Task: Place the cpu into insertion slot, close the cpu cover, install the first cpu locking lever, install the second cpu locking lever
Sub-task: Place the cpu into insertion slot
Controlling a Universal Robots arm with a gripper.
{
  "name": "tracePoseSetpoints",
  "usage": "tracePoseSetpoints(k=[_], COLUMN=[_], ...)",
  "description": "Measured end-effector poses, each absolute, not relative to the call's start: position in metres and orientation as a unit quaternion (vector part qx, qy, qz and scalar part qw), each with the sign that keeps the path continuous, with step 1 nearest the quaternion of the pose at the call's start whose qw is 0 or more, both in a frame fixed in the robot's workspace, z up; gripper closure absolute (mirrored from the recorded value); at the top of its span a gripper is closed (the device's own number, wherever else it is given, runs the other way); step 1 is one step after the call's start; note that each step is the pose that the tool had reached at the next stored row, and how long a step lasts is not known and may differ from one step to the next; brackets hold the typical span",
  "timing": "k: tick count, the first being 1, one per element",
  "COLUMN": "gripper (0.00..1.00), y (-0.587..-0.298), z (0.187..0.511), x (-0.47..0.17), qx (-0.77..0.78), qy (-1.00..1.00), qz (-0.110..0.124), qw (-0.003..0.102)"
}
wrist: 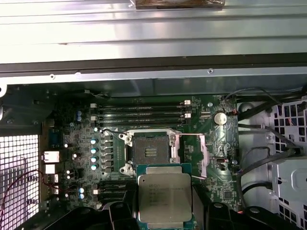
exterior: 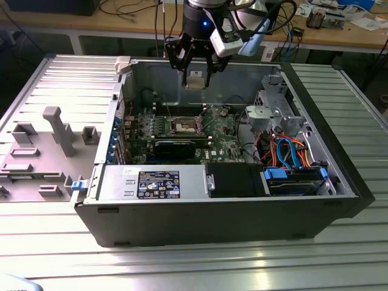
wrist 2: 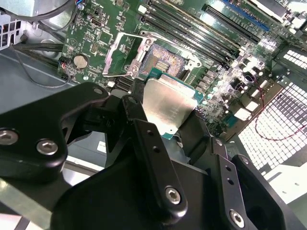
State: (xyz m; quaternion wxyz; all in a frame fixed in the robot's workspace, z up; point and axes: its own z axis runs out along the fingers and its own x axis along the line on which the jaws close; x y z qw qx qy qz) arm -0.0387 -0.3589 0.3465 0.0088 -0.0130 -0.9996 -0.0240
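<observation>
My gripper (exterior: 196, 77) hangs above the open computer case, shut on the cpu (exterior: 195, 80), a small square chip with a dull silver top. In both wrist views the cpu (wrist: 164, 196) (wrist 2: 168, 103) sits between the black fingers (wrist 2: 144, 129), held in the air over the motherboard. The insertion slot (exterior: 185, 125) (wrist: 150, 152) (wrist 2: 163, 60) lies open below it, with its pin field showing. Beside the socket, the cpu cover (wrist 2: 109, 62) is flipped up and away from it.
Long memory slots (wrist: 144, 111) run beside the socket. A silver power supply (exterior: 159, 183) lines the case's front wall. On the exterior view's right, a drive cage (exterior: 273, 112) stands above blue and orange cables (exterior: 291, 151). A grey panel (exterior: 48, 139) lies on the left.
</observation>
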Motion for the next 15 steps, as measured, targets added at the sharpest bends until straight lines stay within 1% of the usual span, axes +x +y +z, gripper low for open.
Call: tracePoseSetpoints(k=[15], gripper=[0.45], y=[-0.3598], z=[0.3405], x=[-0.0415], qx=[-0.012], qy=[-1.000], qz=[-0.024], qw=[0.009])
